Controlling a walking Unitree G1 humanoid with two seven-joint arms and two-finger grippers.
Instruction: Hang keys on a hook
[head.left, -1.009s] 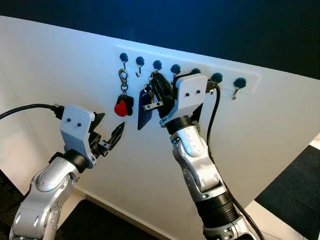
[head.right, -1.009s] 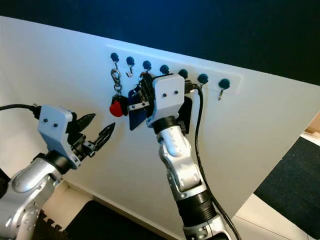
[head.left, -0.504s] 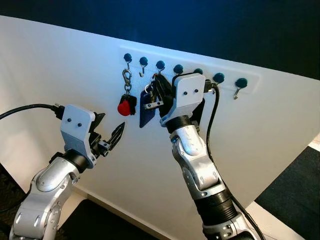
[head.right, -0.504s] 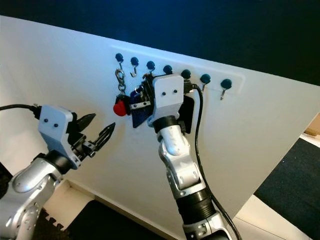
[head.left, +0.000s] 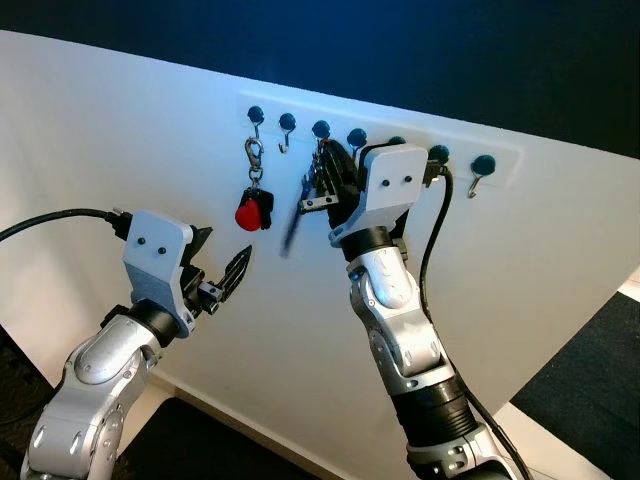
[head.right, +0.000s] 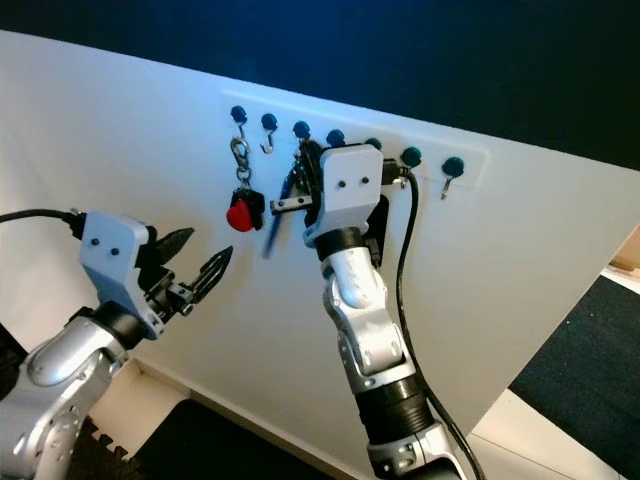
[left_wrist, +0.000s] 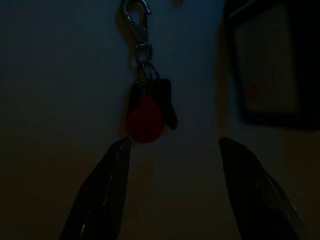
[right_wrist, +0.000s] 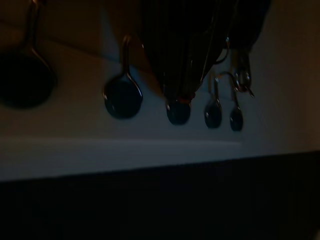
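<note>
Blue flat key tag with its keys (head.left: 291, 228) dangling edge-on and blurred under right gripper (head.left: 325, 172), fingers pinched on the key ring, up against third teal-knobbed hook (head.left: 321, 130). Just left: red round fob on silver snap clip (head.left: 251, 208), hung from first hook (head.left: 255, 115). Row of hooks on white wall panel (head.left: 120, 130). Left gripper (head.left: 232, 272) low, apart, fingers spread. Left wrist view: red fob straight ahead between fingers (left_wrist: 102, 200).

No readable text, label, brand, number or sign anywhere: none on the white board (head.left: 120, 150), the hooks (head.left: 287, 123), the red key fob (head.left: 249, 214) or the arm housings.
</note>
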